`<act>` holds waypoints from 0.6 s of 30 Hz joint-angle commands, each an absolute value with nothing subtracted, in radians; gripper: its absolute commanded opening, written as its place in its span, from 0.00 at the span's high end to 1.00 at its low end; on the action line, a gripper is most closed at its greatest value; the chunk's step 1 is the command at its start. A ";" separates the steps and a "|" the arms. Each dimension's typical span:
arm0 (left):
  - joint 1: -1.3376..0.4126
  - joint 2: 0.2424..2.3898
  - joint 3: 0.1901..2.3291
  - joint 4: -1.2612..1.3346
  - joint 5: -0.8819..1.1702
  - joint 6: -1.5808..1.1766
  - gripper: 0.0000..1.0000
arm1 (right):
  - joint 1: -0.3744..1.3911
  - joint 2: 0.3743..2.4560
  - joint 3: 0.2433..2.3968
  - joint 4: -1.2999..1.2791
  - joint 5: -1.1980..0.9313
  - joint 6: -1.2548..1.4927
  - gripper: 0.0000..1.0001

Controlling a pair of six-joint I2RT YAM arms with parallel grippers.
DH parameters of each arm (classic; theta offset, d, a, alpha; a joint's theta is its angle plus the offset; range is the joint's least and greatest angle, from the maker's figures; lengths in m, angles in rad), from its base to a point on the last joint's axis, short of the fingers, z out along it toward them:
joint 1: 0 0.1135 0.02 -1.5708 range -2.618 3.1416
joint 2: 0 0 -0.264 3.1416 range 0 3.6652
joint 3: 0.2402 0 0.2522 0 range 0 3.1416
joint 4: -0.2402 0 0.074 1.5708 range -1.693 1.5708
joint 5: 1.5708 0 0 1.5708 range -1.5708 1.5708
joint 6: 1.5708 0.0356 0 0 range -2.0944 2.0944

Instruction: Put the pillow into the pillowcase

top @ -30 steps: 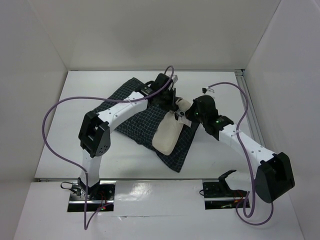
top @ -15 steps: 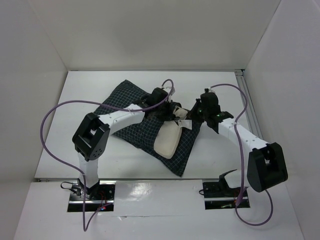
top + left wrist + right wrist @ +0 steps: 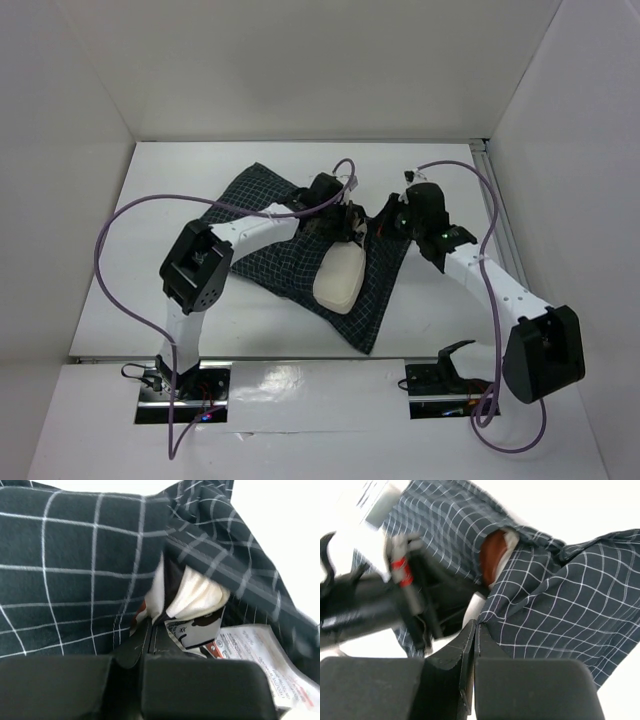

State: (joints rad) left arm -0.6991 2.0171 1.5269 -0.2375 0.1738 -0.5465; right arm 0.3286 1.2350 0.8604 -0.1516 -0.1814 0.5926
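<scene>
The pillowcase (image 3: 270, 235), dark with a white grid, lies spread mid-table. The cream pillow (image 3: 338, 280) lies on it, its far end under a raised fold of the cloth. My left gripper (image 3: 345, 222) is at that far end. In the left wrist view it (image 3: 151, 626) is shut on the pillow's corner (image 3: 197, 592) beside the printed label (image 3: 260, 647), with the pillowcase (image 3: 75, 570) draped over it. My right gripper (image 3: 388, 225) is shut on the pillowcase's edge, which in the right wrist view (image 3: 560, 595) runs from the gripper (image 3: 477, 626).
White walls enclose the table on the left, back and right. A metal rail (image 3: 500, 215) runs along the right edge. Purple cables (image 3: 110, 225) loop from both arms. The left arm (image 3: 365, 612) shows blurred, close beside my right gripper.
The label at the pillow's far end no longer shows from above. The left arm shifted slightly.
</scene>
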 commanded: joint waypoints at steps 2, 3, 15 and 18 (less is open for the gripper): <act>-0.655 2.129 1.523 -0.526 0.108 -0.569 1.00 | 0.356 1.014 0.948 0.010 -0.271 0.545 1.00; -0.655 2.129 1.567 -0.526 0.089 -0.578 1.00 | 0.367 0.946 0.915 -0.024 -0.281 0.529 1.00; -0.635 2.250 1.788 -0.606 -0.161 -0.678 1.00 | 0.376 0.889 0.868 -0.314 -0.342 0.479 1.00; -0.635 2.275 1.810 -0.646 -0.117 -0.710 1.00 | 0.397 1.029 0.868 -0.267 -0.332 0.479 1.00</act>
